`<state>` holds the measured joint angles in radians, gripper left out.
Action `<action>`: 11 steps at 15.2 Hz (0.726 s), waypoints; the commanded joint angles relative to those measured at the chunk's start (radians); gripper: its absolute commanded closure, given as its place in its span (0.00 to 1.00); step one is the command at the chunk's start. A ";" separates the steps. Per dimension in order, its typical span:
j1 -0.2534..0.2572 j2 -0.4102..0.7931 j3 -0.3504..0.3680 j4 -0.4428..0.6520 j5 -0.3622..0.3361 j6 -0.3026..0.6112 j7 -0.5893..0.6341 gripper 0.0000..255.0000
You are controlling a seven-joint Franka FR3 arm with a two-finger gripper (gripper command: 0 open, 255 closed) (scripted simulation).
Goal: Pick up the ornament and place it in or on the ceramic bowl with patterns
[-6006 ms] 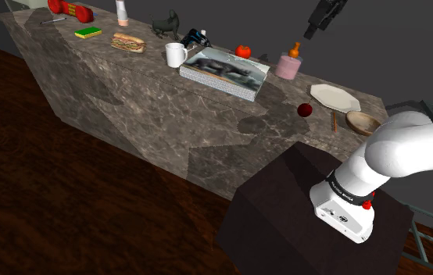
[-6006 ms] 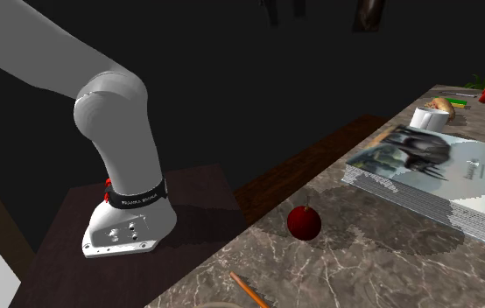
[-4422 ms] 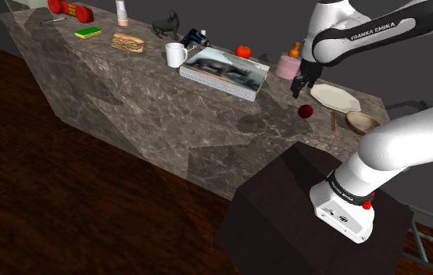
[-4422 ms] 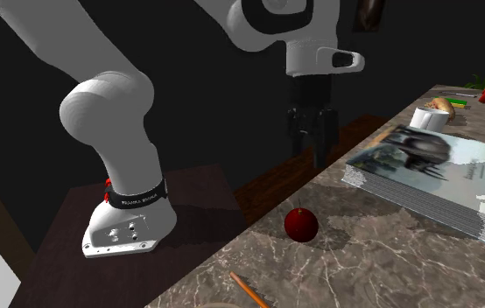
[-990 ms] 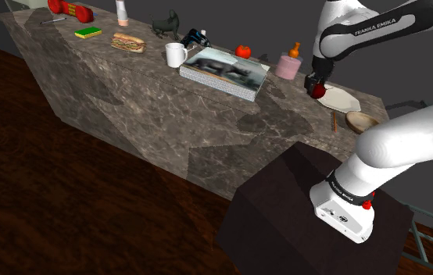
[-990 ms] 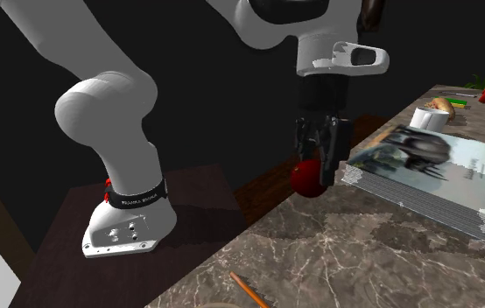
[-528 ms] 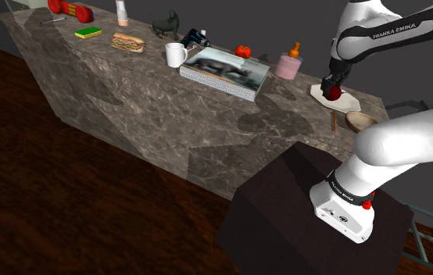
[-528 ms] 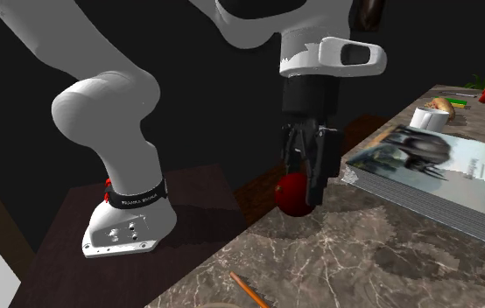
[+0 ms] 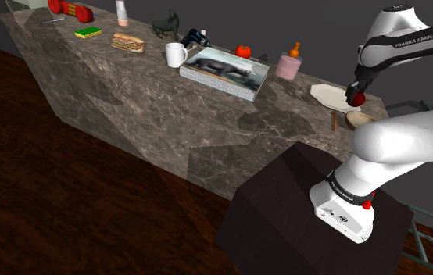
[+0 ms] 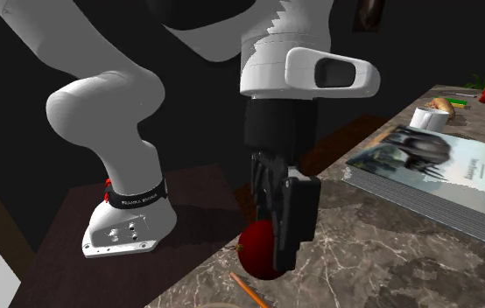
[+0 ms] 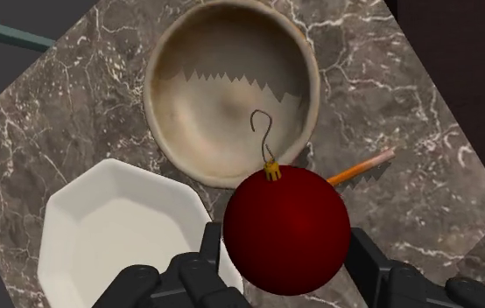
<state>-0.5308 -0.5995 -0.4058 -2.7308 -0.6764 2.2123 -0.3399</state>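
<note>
A dark red ball ornament [image 11: 286, 229] with a gold cap and a wire hook is clasped between the black fingers of my gripper [image 11: 286, 254], which is shut on it. It hangs above the marble counter, just beside the rim of a tan bowl [image 11: 223, 105] with a jagged shadow inside. In the shoulder view the gripper [image 9: 356, 97] with the ornament [image 9: 357, 100] is over the far edge of the bowl [image 9: 361, 120]. In the second exterior view the ornament [image 10: 258, 254] sits low in the gripper [image 10: 276, 241], close above the counter.
A white octagonal plate [image 11: 118, 236] lies next to the bowl, and an orange pencil [image 11: 363, 166] lies on its other side. Further along the counter [image 9: 168, 101] are a book [image 9: 224, 70], a white mug [image 9: 175, 54] and a pink cup [image 9: 288, 66]. The counter's end edge is near the bowl.
The arm has carried the ornament to the shoulder view's right, from above the white plate to beside the bowl. The grip stayed shut on it.
</note>
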 commanded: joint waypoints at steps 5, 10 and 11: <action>-0.086 0.007 -0.143 0.016 -0.083 0.061 -0.153 1.00; -0.111 0.060 -0.215 0.017 -0.125 0.140 -0.192 1.00; -0.112 0.072 -0.221 0.012 -0.133 0.157 -0.186 1.00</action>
<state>-0.6414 -0.5396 -0.6204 -2.7134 -0.8010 2.3506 -0.5312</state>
